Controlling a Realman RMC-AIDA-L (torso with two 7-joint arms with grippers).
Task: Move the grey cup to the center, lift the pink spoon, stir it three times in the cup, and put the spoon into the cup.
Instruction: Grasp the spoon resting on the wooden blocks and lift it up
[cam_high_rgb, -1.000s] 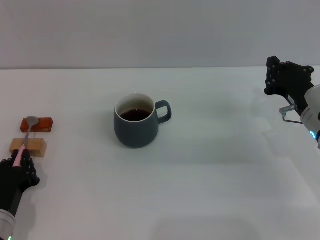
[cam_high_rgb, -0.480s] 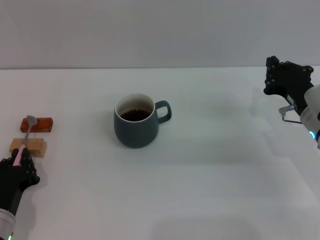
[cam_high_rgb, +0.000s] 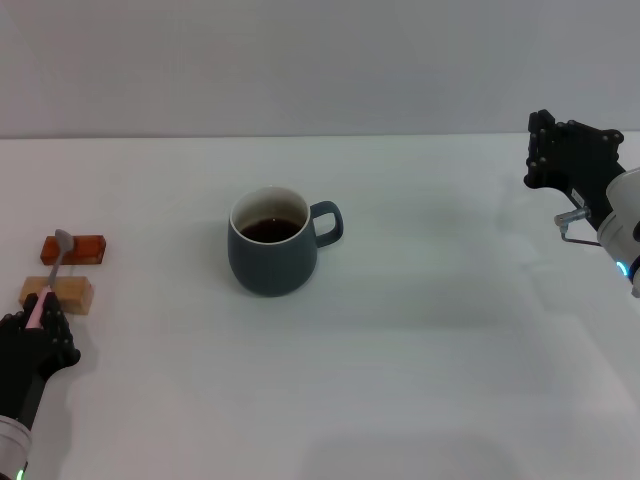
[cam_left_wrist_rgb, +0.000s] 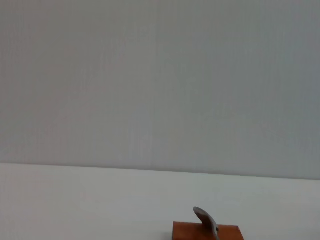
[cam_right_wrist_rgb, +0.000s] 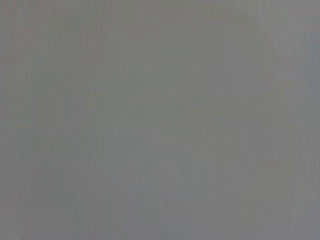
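I am pinching the spoon (cam_high_rgb: 50, 275) handle in my left jaws (cam_high_rgb: 38, 318), lifting it toward the cup (cam_high_rgb: 272, 245) next, my right jaws nearly shut.

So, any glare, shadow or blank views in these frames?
Head view: even, soft light, no glare; the squat slate-grey ceramic mug casts only a faint shadow. Left wrist view: mostly blank wall, with the red-brown wooden block cut off at the edge. Right wrist view: featureless grey, nothing resolvable.

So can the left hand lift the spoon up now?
Probably yes. The left gripper is already at the spoon handle's pink end, and nothing lies over the spoon, which rests across two blocks.
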